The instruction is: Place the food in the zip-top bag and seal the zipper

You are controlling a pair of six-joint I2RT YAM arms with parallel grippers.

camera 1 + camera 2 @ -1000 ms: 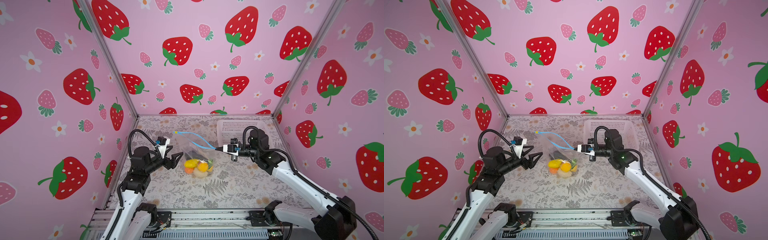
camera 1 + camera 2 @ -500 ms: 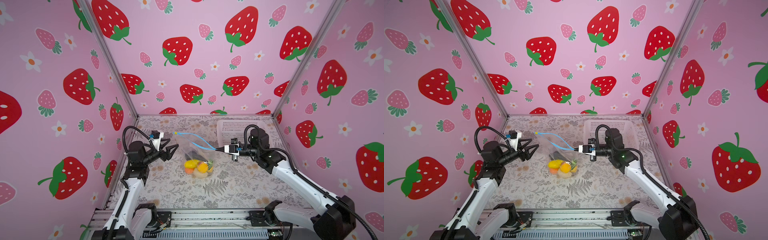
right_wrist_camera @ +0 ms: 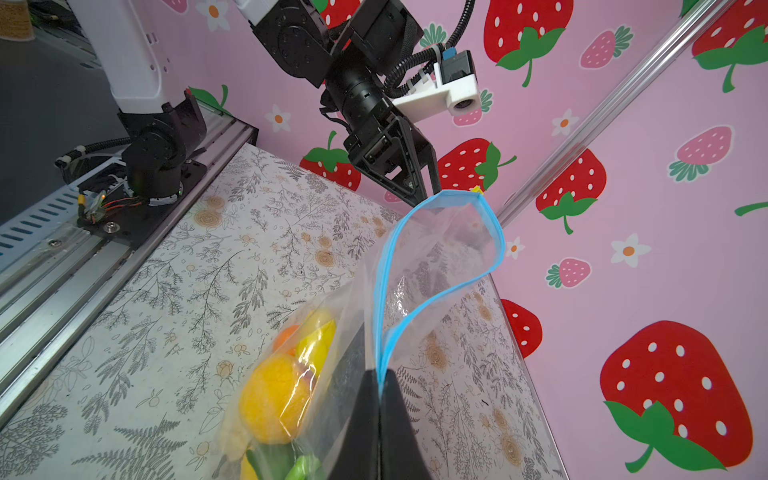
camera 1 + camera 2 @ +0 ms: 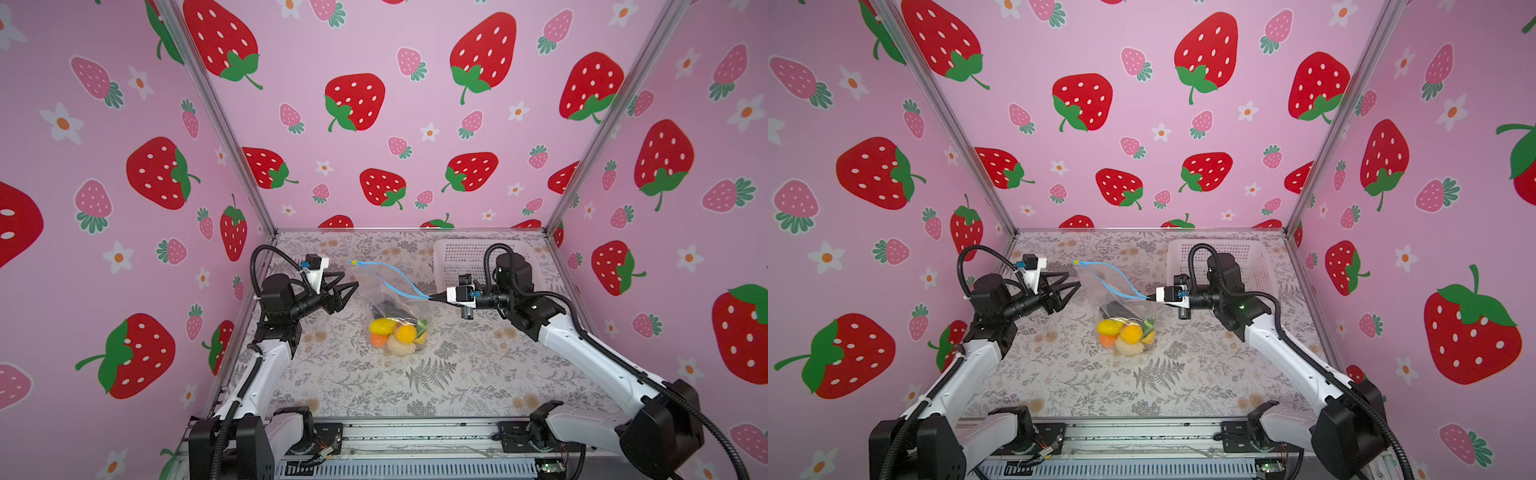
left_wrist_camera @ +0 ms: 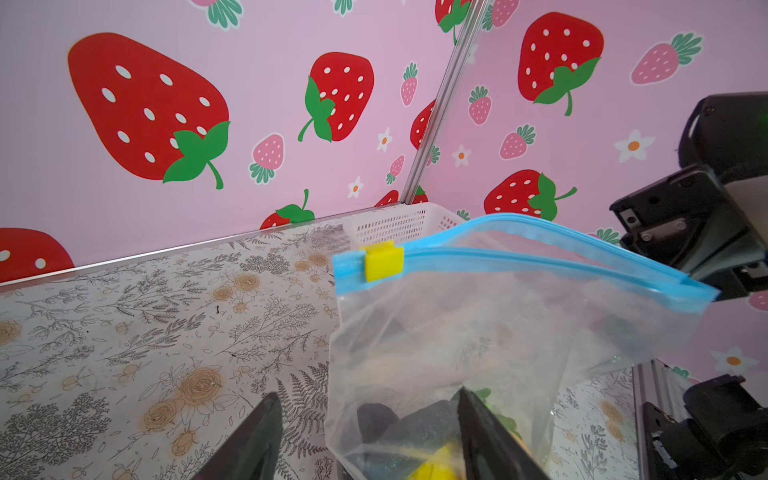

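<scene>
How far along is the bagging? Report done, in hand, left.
Done: the food sits inside the bag. In hand: the right jaws pinch one end of the zipper; the left jaws hang open near the slider end. Left: the zipper gapes open, so run the slider across.

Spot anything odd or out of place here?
The zip-top bag hangs lopsided: the right pincer pinches one end of its blue zipper, its mouth gapes open, and the toy food sags at the bottom.
</scene>
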